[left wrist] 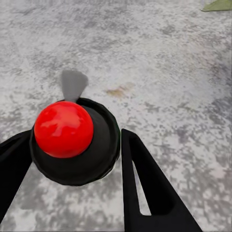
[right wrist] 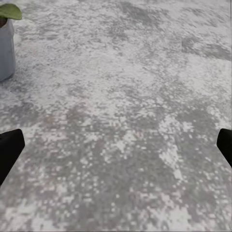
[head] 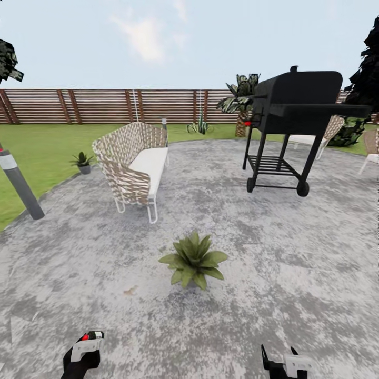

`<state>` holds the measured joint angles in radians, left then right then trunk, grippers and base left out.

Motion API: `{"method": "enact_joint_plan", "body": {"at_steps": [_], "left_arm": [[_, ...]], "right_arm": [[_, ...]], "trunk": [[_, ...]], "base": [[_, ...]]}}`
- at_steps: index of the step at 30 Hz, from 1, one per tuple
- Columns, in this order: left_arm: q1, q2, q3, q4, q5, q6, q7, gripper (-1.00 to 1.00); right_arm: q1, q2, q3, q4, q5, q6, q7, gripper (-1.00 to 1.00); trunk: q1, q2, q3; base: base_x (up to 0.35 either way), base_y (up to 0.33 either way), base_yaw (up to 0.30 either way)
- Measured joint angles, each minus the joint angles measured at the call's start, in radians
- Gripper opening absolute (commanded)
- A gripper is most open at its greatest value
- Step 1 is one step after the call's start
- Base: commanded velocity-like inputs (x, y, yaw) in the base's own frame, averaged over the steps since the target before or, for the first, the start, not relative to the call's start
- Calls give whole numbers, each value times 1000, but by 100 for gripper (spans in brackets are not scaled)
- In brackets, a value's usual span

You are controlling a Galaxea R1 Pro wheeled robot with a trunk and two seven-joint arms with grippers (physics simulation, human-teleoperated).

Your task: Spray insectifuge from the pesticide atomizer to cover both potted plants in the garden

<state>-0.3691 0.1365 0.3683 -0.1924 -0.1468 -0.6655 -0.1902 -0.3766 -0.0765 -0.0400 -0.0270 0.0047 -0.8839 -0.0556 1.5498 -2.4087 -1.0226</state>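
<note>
One potted plant (head: 193, 260), a low rosette of broad green leaves, stands on the round grey stone patio (head: 252, 242) straight ahead of me. A second potted plant (head: 82, 161) in a grey pot sits at the lawn's edge, left of the sofa. My left gripper (head: 84, 351) is low at the near left, shut on the pesticide atomizer (left wrist: 72, 140), whose red top and dark body sit between the black fingers (left wrist: 145, 188). My right gripper (head: 284, 363) is open at the near right, over bare stone. In the right wrist view the near plant's grey pot (right wrist: 6, 48) shows at the edge.
A woven sofa (head: 136, 166) with a white cushion stands ahead to the left, a black wheeled grill (head: 295, 121) ahead to the right. A grey bollard lamp (head: 18, 184) leans at the far left. Brown slatted fence (head: 105, 105), agave (head: 199, 126), palm (head: 241, 100) and chairs (head: 321, 134) lie beyond.
</note>
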Motion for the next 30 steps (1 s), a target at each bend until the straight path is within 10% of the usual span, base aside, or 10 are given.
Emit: {"method": "enact_joint_plan", "body": {"at_steps": [19, 25, 30], "left_arm": [[3, 2, -20, -6, -15, -1, -21, -100], [1, 18, -199, -7, -252, 8, -150, -100], [-79, 40, -219, -38, -505, 190, -446, -100]], "right_arm": [[0, 0, 1, 0, -1, 0, 0, 100], [-1, -12, 70, -34, 76, 11, 11, 100], [-1, -33, 225, -194, 420, 230, 92, 100]], "trunk": [[1, 0, 17], [1, 0, 18], [1, 0, 18]], "base": [[193, 161, -199], [1, 1, -16], [0, 0, 0]]}}
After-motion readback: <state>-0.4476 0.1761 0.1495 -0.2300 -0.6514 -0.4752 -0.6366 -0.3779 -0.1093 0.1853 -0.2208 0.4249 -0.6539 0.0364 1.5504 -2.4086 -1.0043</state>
